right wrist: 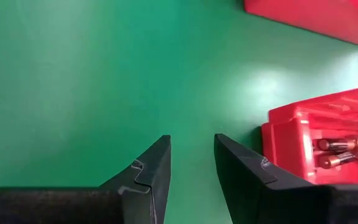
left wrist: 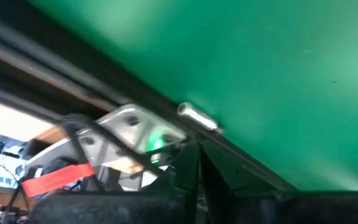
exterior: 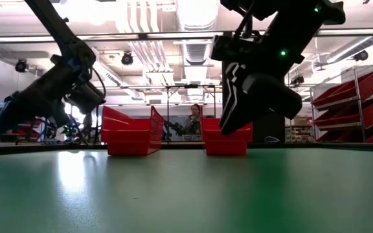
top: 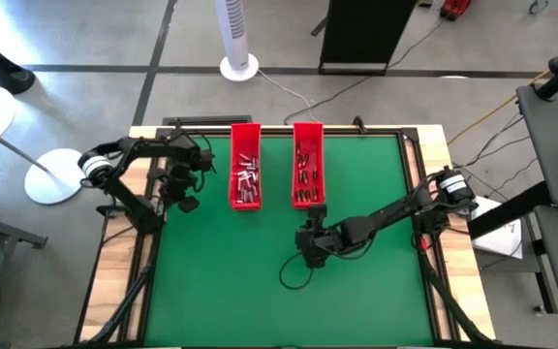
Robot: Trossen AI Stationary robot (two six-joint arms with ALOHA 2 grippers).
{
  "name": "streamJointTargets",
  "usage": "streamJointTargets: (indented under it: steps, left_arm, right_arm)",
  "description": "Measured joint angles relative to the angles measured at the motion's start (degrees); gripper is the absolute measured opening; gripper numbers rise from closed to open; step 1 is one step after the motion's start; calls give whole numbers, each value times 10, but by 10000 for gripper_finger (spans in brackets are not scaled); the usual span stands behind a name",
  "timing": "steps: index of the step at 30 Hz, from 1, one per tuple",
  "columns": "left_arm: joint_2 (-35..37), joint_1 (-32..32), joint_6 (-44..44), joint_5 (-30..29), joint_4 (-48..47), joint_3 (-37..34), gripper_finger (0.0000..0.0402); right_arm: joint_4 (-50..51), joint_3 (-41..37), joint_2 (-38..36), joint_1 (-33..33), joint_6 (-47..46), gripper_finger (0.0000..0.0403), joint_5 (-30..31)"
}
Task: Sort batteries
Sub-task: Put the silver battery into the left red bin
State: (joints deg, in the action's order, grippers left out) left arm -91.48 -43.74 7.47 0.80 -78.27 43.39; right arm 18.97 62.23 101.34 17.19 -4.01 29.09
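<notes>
Two long red trays stand side by side at the table's far middle. The left tray (top: 245, 167) holds several silvery batteries (top: 248, 175). The right tray (top: 307, 165) holds several darker batteries (right wrist: 340, 152). My right gripper (top: 310, 248) hangs open over the green mat just near of the right tray, with nothing between its fingers (right wrist: 191, 171). My left gripper (top: 184, 184) is left of the left tray, above the mat's left edge. A small silvery cylinder (left wrist: 197, 117) shows in the left wrist view by the mat's border; I cannot tell what it is.
The green mat (top: 260, 291) has a black frame and a wooden border (top: 114, 252). A dark cable (top: 289, 271) loops on the mat near my right gripper. In the low view a person (exterior: 193, 120) sits in the room behind the trays.
</notes>
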Motion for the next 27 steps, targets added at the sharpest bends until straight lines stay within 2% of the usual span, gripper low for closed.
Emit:
streamJointTargets:
  steps: [9, 16, 24, 27]
  left_arm:
    - [-51, 3, 66, -13, 33, -12, 0]
    - [-77, 4, 138, -14, 72, -47, 0]
    - [-75, 6, 172, -41, 88, -52, 0]
    - [-64, 5, 173, -73, 104, -34, 0]
  right_arm:
    - [2, -8, 0, 0, 3, 104, -9]
    - [3, -10, 0, 0, 2, 94, -9]
    - [3, -11, 0, 0, 4, 82, -9]
    - [2, -11, 0, 0, 5, 78, -9]
